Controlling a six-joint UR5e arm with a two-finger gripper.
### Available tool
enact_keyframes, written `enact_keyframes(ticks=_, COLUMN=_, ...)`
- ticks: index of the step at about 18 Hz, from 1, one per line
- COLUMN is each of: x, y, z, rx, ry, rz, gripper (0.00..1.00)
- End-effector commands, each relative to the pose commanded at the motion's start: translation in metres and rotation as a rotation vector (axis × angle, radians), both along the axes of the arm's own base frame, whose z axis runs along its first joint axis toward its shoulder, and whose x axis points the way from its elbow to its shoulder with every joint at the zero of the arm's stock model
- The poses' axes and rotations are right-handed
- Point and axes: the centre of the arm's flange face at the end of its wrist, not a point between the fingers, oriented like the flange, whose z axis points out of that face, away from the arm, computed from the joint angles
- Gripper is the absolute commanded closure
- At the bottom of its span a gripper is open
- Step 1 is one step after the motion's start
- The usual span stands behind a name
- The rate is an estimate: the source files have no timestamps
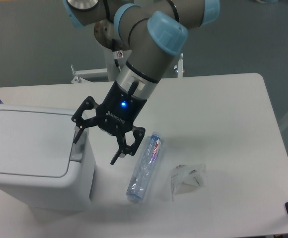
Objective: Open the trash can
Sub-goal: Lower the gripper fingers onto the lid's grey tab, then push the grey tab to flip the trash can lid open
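Spread pincer (95, 148) beside shut trash can (35, 158), bottle (145, 166), crumpled wrapper (186, 179) nearby

The trash can (35, 171) at the bench's left edge is white, lid included, with a grey tab (77, 148) on its rim. The bench (223, 114) is white too. The pincer (95, 148) is black with a small blue light glowing on its body; the arm (149, 54) above is grey with light blue joint caps. The bottle (144, 167) is clear, bluish, with a red-marked label. A clear crumpled wrapper (186, 179) shows a little green.
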Motion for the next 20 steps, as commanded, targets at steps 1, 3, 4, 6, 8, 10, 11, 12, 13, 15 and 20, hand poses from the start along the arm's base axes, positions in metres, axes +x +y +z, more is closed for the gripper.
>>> enact_keyframes(ticks=1, x=0.0005, y=-0.0004, z=-0.0026, rx=0.005, ry=0.005, rz=0.001, gripper=0.00)
enact_keyframes(ticks=3, x=-0.0008, y=0.0008, z=-0.0033, rx=0.009, ry=0.008, rz=0.003, gripper=0.00)
enact_keyframes(ticks=4, x=-0.0018, y=0.0016, z=-0.0036, rx=0.009, ry=0.008, rz=0.003, gripper=0.00)
enact_keyframes(ticks=6, x=-0.0013, y=0.0012, z=-0.0010, rx=0.012, ry=0.011, rz=0.004, gripper=0.00)
enact_keyframes(ticks=8, x=-0.0025, y=0.0023, z=0.0002, rx=0.014, ry=0.013, rz=0.004, gripper=0.00)
enact_keyframes(ticks=10, x=-0.0024, y=0.0022, z=-0.0006, rx=0.013, ry=0.012, rz=0.004, gripper=0.00)
enact_keyframes(ticks=11, x=-0.0024, y=0.0022, z=-0.0006, rx=0.013, ry=0.012, rz=0.004, gripper=0.00)
enact_keyframes(ticks=12, x=-0.0027, y=0.0025, z=-0.0015, rx=0.012, ry=0.011, rz=0.004, gripper=0.00)
enact_keyframes(ticks=13, x=-0.0031, y=0.0027, z=-0.0023, rx=0.011, ry=0.011, rz=0.005, gripper=0.00)
enact_keyframes(ticks=15, x=-0.0033, y=0.0029, z=-0.0014, rx=0.013, ry=0.015, rz=0.004, gripper=0.00)
enact_keyframes(ticks=20, x=-0.0065, y=0.0046, z=0.0035, rx=0.021, ry=0.023, rz=0.005, gripper=0.00)
